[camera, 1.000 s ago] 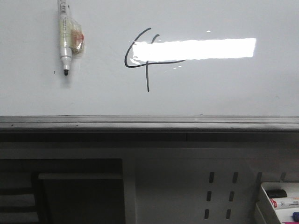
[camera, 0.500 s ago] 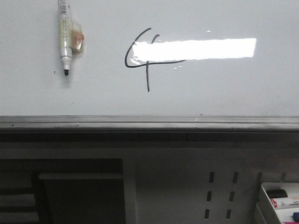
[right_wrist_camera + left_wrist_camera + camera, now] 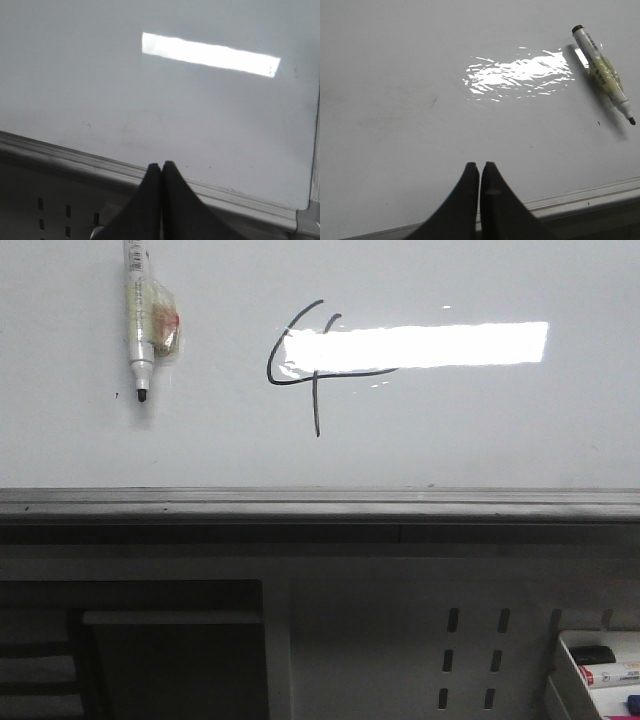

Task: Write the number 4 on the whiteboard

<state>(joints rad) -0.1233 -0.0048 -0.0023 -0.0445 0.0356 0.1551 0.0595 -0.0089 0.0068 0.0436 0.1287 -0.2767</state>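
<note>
Though drawn, the number 4 [image 3: 312,365] on the whiteboard [image 3: 480,430] likely smears if touched. Marker [image 3: 139,325] stuck up-left: light, stiff; grasp mid-barrel. Left gripper [image 3: 480,167] and right gripper [image 3: 161,166] both pinched together, empty.

1. A white marker [image 3: 140,325] with a black tip pointing down, a strip of tape around its barrel.
2. A grey perforated panel [image 3: 470,660] with rows of slots.
3. A white tray [image 3: 600,675] at the lower right, holding markers.
4. A dark shelf opening [image 3: 130,650] at the lower left.
</note>
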